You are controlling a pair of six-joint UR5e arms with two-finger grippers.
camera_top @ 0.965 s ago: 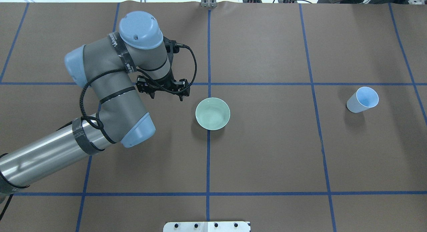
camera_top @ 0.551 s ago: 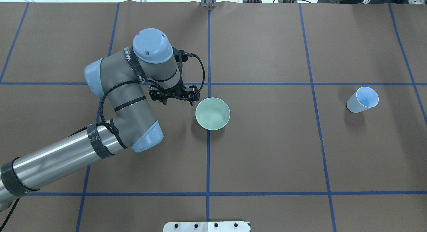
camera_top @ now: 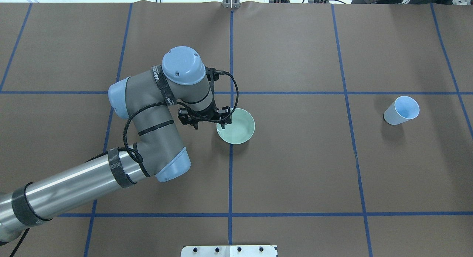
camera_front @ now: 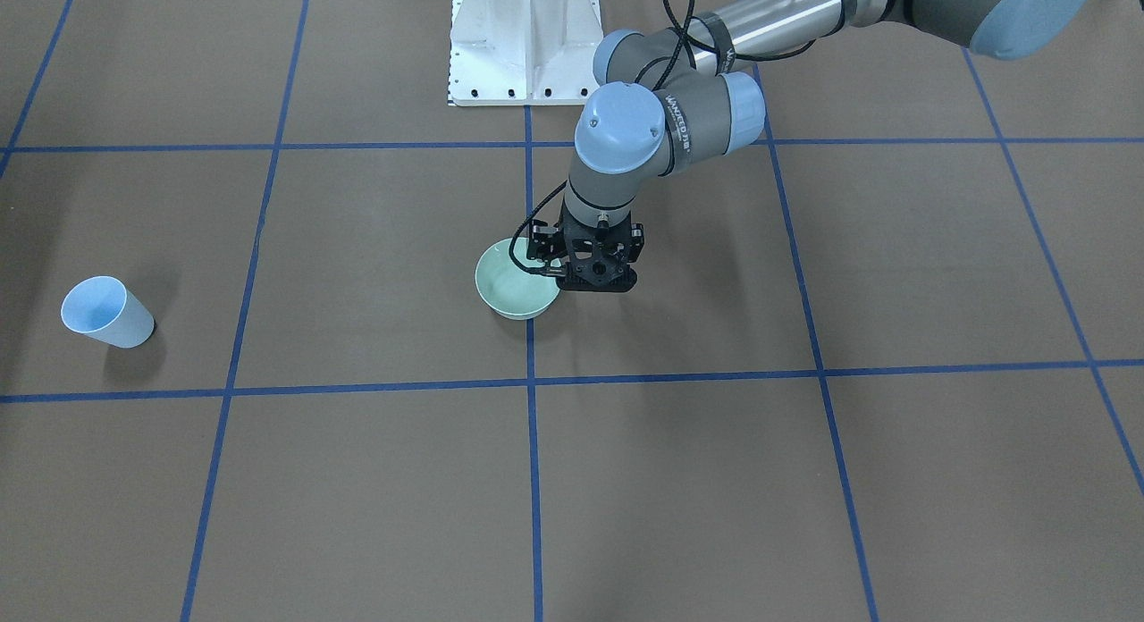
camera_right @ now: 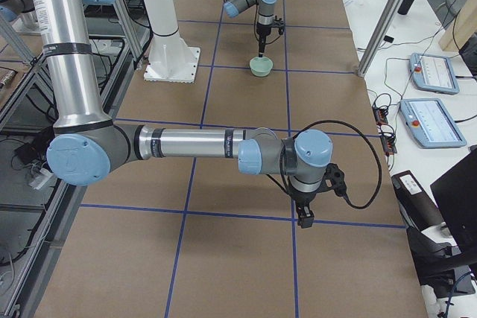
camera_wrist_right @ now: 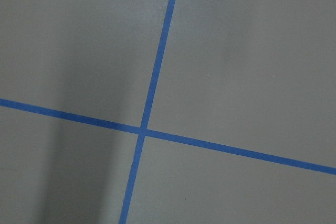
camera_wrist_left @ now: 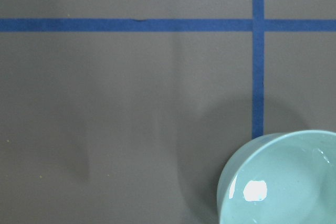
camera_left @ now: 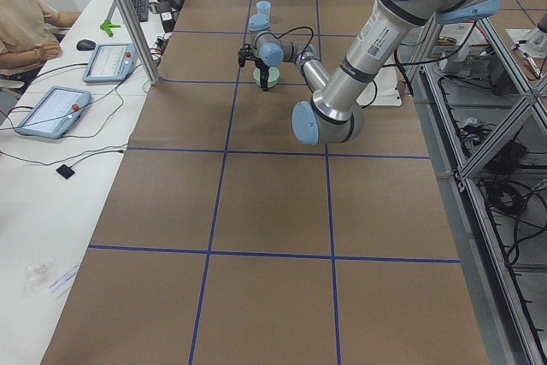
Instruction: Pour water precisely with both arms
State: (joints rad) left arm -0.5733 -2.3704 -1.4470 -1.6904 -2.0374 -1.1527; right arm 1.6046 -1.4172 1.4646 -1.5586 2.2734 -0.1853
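Note:
A pale green bowl [camera_top: 239, 128] stands at the table's middle; it also shows in the front view [camera_front: 508, 293] and the left wrist view [camera_wrist_left: 283, 182]. My left gripper [camera_top: 209, 126] hangs over the bowl's left rim, pointing down and open, one finger over the rim and one outside it. It also shows in the front view [camera_front: 595, 284]. A light-blue cup [camera_top: 401, 110] stands far to the right. I cannot make out water; only a white glint shows in the bowl. My right gripper [camera_right: 305, 220] shows only in the right side view, high over bare table, and I cannot tell its state.
Brown table covering with blue tape grid lines [camera_top: 231, 175]. The white pedestal base [camera_front: 525, 41] stands at the robot's edge. Operator tablets [camera_right: 432, 121] and cables lie on the white bench beyond the far edge. A person [camera_left: 21, 23] sits there.
My left arm has swung right and a little towards the robot, and its gripper has gone from well clear of the bowl to over the bowl's left rim. Bowl and cup have not moved.

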